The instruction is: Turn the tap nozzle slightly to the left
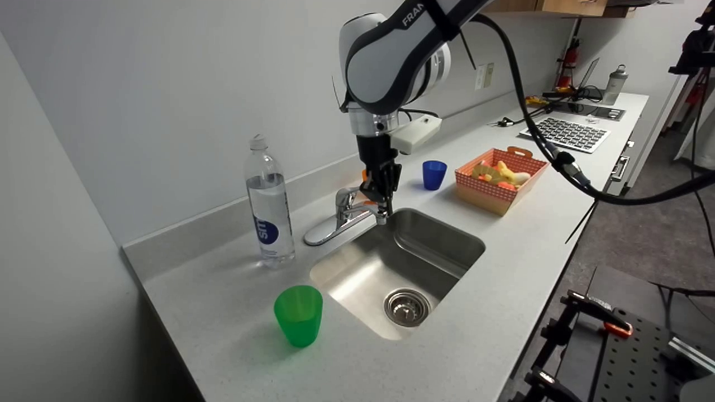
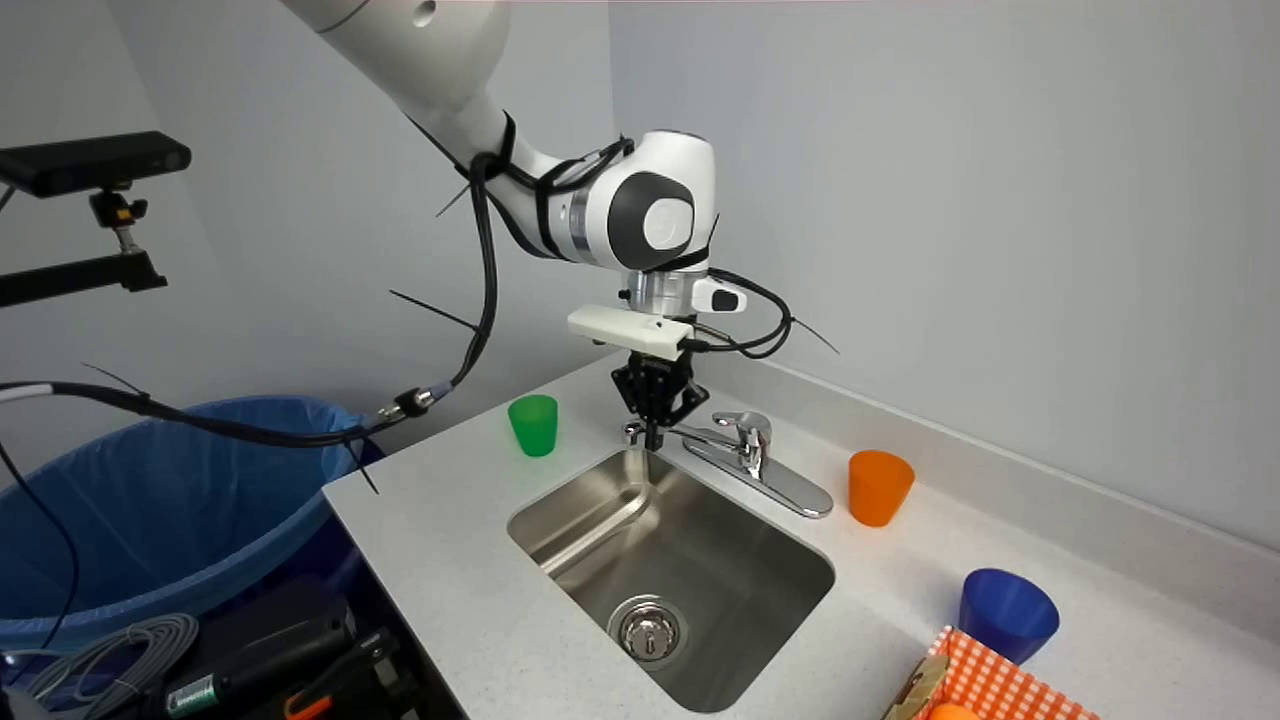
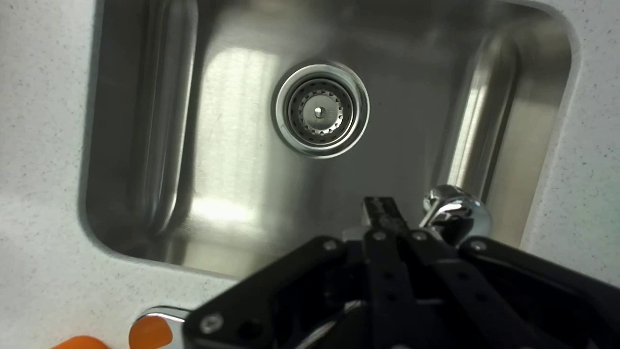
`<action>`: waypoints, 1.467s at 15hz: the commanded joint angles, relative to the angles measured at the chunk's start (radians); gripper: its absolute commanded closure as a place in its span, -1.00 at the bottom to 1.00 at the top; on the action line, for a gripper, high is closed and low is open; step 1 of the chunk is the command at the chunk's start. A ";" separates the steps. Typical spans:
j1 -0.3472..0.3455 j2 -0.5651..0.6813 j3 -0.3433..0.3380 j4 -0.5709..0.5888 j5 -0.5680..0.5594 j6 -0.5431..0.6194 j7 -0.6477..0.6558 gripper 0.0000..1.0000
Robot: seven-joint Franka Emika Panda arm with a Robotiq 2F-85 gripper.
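Note:
The tap nozzle (image 1: 382, 219) is a thin curved chrome spout on a small silver faucet. It shows in both exterior views (image 2: 700, 437), with its end over the sink's rear corner near the green cup. In the wrist view its rounded end (image 3: 462, 213) is right of my fingers. The lever handle (image 2: 738, 421) sits on the faucet body. My gripper (image 1: 389, 211) points down, its fingertips (image 2: 654, 438) beside the spout near its end, on the basket-facing side. The fingers (image 3: 382, 206) look shut with nothing between them. The gripper hides the spout's middle in the wrist view. I cannot tell whether they touch.
The steel sink (image 1: 357, 301) lies below. A water bottle (image 1: 271, 218) and a green cup (image 1: 300, 315) stand at the counter's end. An orange cup (image 2: 880, 488), a blue cup (image 1: 434, 175) and a food basket (image 1: 486, 195) stand beyond the tap. A wall (image 2: 950, 300) rises behind.

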State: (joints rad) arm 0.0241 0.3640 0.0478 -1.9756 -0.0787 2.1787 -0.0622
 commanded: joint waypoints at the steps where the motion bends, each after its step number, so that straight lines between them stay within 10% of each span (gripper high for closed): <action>1: 0.016 -0.034 0.015 -0.027 0.022 0.033 0.000 1.00; 22: -0.002 -0.037 -0.035 0.134 -0.020 -0.025 0.010 0.98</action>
State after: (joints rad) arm 0.0216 0.3270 0.0126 -1.8438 -0.0995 2.1562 -0.0519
